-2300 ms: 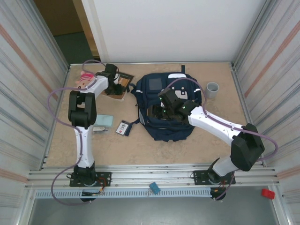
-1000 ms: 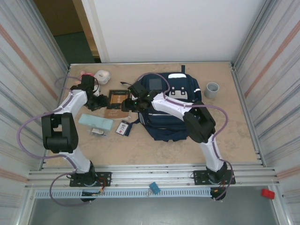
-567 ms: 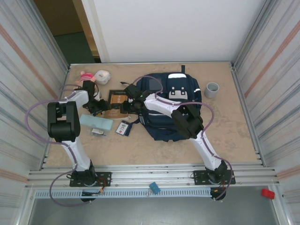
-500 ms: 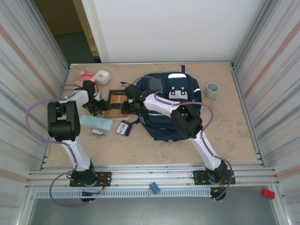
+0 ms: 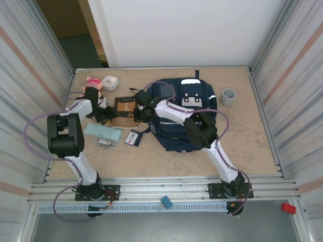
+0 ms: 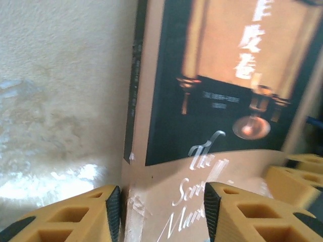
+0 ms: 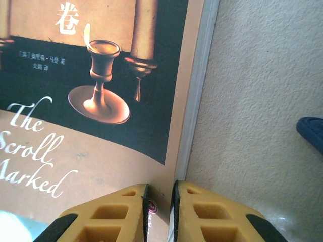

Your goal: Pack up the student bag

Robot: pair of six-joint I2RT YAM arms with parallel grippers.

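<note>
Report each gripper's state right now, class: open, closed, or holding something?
Left gripper: open, jaws either side of the book corner.
Right gripper: closed, pinching the book's edge.

Glossy book, rough tabletop, cloth student bag

The left arm rises to a high elbow, its forearm reaching far and rightward; the left gripper points down, jaws well apart; the right arm stretches far-left; the right gripper points down, fingers nearly together, leaving a slim gap.
</note>
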